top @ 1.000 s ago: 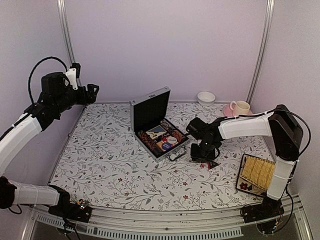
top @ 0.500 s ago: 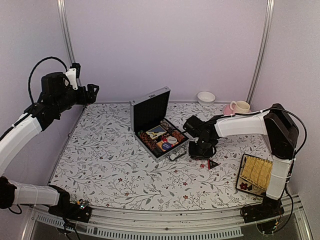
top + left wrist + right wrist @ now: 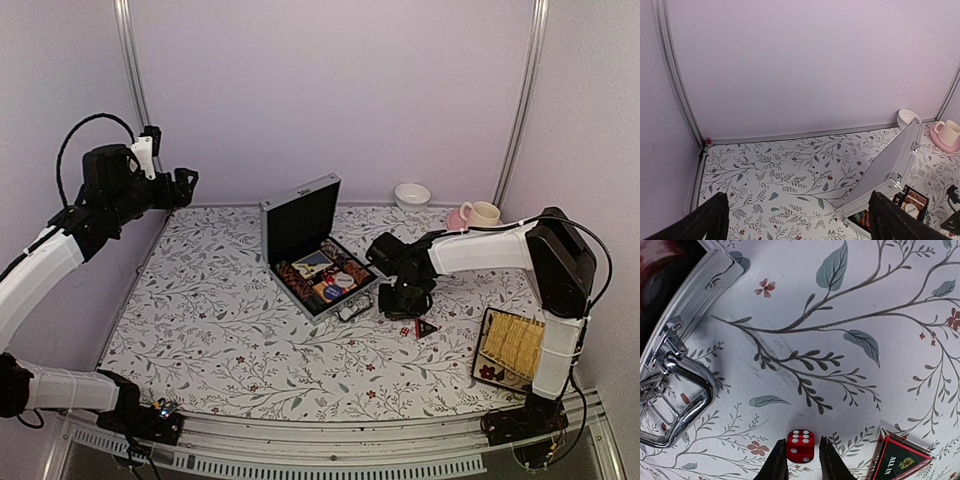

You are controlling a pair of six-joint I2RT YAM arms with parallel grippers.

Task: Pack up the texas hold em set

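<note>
The silver briefcase point(image 3: 300, 215) stands open mid-table, with chip stacks and cards point(image 3: 325, 275) in its black base; it also shows in the left wrist view point(image 3: 890, 170). Its metal handle point(image 3: 685, 395) lies at the left of the right wrist view. My right gripper point(image 3: 405, 303) is low over the cloth just right of the case. In its wrist view the right gripper point(image 3: 801, 460) straddles a red die point(image 3: 800, 445) that lies on the cloth; the jaws are narrowly apart, with a small gap on the right side. The black-red triangular marker point(image 3: 900, 460) lies just right of it point(image 3: 425, 327). My left gripper point(image 3: 185, 185) is raised at the far left, open and empty point(image 3: 797, 220).
A yellow woven tray point(image 3: 515, 345) lies at the front right near the right arm's base. A cream cup point(image 3: 480, 213) on its pink saucer and a white bowl point(image 3: 412, 195) stand at the back right. White walls and metal posts close in the floral-cloth table.
My right gripper has moved left, from over the triangular marker to over the red die, uncovering the marker. The left arm has not moved.
</note>
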